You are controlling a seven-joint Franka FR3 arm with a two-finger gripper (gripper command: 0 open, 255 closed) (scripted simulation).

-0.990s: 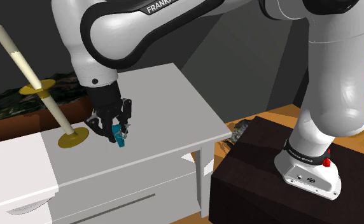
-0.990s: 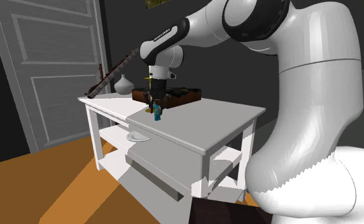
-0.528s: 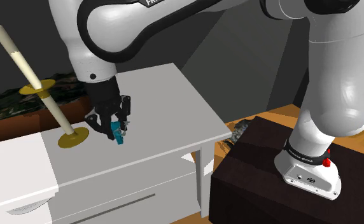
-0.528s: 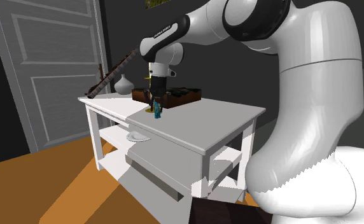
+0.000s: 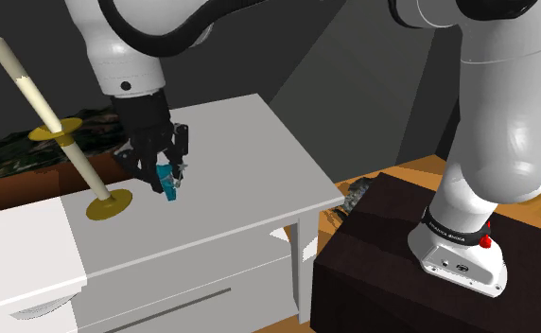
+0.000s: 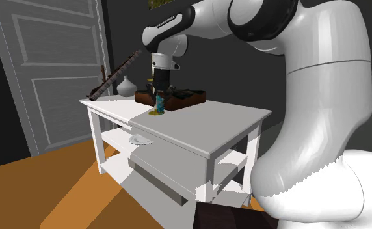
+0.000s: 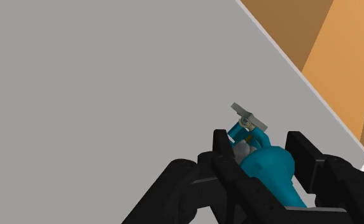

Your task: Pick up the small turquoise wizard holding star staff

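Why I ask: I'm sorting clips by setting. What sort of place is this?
Most likely a room in a house: a panelled door, an orange-brown floor, and a white table with a drawer, carrying a tall candle.

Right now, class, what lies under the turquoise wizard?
Plain white tabletop shows beneath the wizard, clasped in the hand. The patch straight below is covered by wizard and hand.

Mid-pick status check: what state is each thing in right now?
Gripper, shut on the wizard figure.
Wizard figure, clamped in the gripper, off the table.
Candle, upright in its gold holder.
Door, shut.
Drawer, seems pulled partly out.
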